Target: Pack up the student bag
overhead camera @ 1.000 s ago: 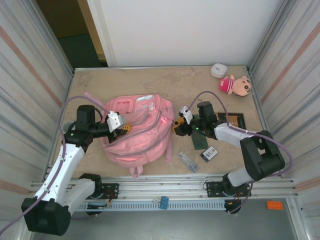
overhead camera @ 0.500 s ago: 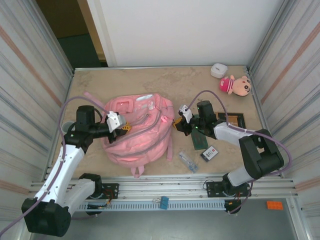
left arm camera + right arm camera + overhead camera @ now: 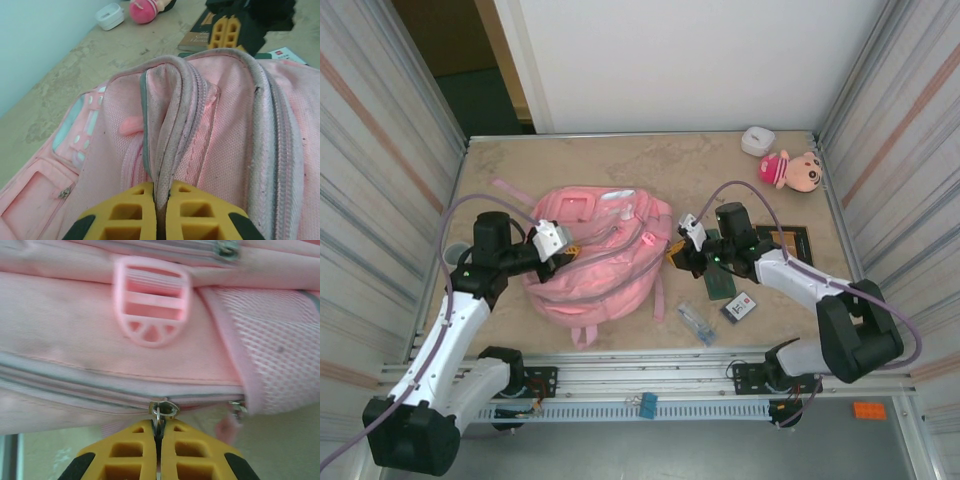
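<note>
The pink student bag (image 3: 600, 262) lies flat on the table's left half, front pockets facing up. At its left side, my left gripper (image 3: 563, 256) is shut on a raised fold of the bag's grey zipper edge (image 3: 167, 150), which is pinched between the yellow fingers (image 3: 135, 212). My right gripper (image 3: 677, 256) is at the bag's right edge. In the right wrist view it (image 3: 160, 426) is shut on the metal zipper pull ring (image 3: 164, 409), below a pink plastic buckle (image 3: 151, 300).
To the right of the bag lie a green notebook (image 3: 720, 282), a small card box (image 3: 740, 307), a clear packet (image 3: 697, 323) and a dark book (image 3: 787, 240). A plush doll (image 3: 790, 170) and a white case (image 3: 757, 140) sit at the back right.
The bag has turned slightly clockwise between the two grippers, its right edge shifting slightly right. The right arm's elbow has swung outward. The left grip is unchanged; the right gripper has closed on the zipper pull.
</note>
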### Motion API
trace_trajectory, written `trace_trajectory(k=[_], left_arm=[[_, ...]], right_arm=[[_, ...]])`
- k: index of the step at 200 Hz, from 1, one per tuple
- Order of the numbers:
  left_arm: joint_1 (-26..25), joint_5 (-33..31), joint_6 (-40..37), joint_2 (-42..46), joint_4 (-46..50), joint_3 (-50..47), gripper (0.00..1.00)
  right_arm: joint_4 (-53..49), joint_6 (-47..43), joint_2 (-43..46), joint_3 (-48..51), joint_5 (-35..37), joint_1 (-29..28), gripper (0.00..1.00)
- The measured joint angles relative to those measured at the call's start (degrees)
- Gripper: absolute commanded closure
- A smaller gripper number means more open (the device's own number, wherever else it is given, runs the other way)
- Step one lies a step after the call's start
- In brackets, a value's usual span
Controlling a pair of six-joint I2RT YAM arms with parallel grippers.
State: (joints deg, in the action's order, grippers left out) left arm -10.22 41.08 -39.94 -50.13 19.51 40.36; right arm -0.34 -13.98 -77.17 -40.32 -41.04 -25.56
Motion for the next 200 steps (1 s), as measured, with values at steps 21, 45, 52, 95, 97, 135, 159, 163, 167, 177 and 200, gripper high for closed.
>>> trace_trajectory(k=[21,45,52,95,97,135,159,163,167,177,200], left_arm=[[-4.15,-5.27,0.87,-0.17,-1.60,-0.11,1.00],[-8.79,-11.61,2.84,-1.95,-3.93,-0.11,1.00],[-9.77,-13.35,3.85,-2.69,-4.85,-0.11,1.00],[-16.28,-25.40,10.34,-6.05,-10.36,-0.09,1.00],[-16.68,-26.03,10.62,-6.25,-10.54,-0.09,1.00],[-23.61,-36.83,17.18,-10.27,-12.13,1.57,1.00],[-27.65,-44.04,21.81,-11.82,-12.13,2.78,1.00],[-28.41,-45.42,22.60,-12.07,-12.13,2.89,1.00],[-29.00,-46.42,23.30,-12.22,-12.13,2.93,1.00],[-30.56,-49.44,25.57,-12.63,-12.11,3.06,1.00],[-32.59,-54.82,32.30,-13.57,-11.85,3.82,1.00]], right_arm=[[-4.02,0.13,2.05,-1.07,-0.42,-1.46,1.00],[-7.89,1.49,2.93,-2.58,-0.61,-2.71,1.00],[-8.85,1.95,2.95,-3.04,-0.61,-3.15,1.00],[-11.41,7.21,3.85,-5.16,0.37,-8.33,1.00],[-11.47,7.61,3.96,-5.22,0.57,-8.66,1.00],[-11.69,17.90,4.42,-6.16,4.52,-13.49,1.00],[-12.15,22.60,4.85,-7.30,8.15,-15.87,1.00],[-12.37,23.28,5.01,-7.56,8.68,-16.15,1.00],[-12.46,23.76,5.18,-7.72,9.05,-16.35,1.00],[-13.07,24.87,5.66,-8.22,10.32,-16.59,1.00],[-15.61,26.80,6.05,-10.36,12.83,-16.55,1.00]])
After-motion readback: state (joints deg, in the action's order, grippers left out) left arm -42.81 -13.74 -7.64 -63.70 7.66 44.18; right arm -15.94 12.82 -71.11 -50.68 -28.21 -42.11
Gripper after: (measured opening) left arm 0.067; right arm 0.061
